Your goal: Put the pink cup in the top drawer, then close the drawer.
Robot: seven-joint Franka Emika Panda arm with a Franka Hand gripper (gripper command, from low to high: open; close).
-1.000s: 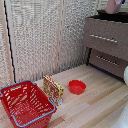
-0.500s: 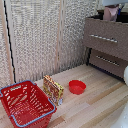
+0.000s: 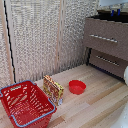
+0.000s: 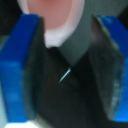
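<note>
Woven screens back the counter (image 3: 95, 107). Over the open top drawer (image 3: 105, 31), the claw (image 4: 67, 70) stands at the pink cup (image 4: 54, 17); whether it still grips or has let go is unclear.

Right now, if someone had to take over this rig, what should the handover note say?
Gripper: over the dresser's top drawer, which looks pulled out.
Pink cup: in the wrist view it sits between the blue fingers; grip or release is unclear.
Done: cup lifted and carried to the top drawer.
Left: confirm the cup is set down inside, back off, and push the drawer shut.
</note>
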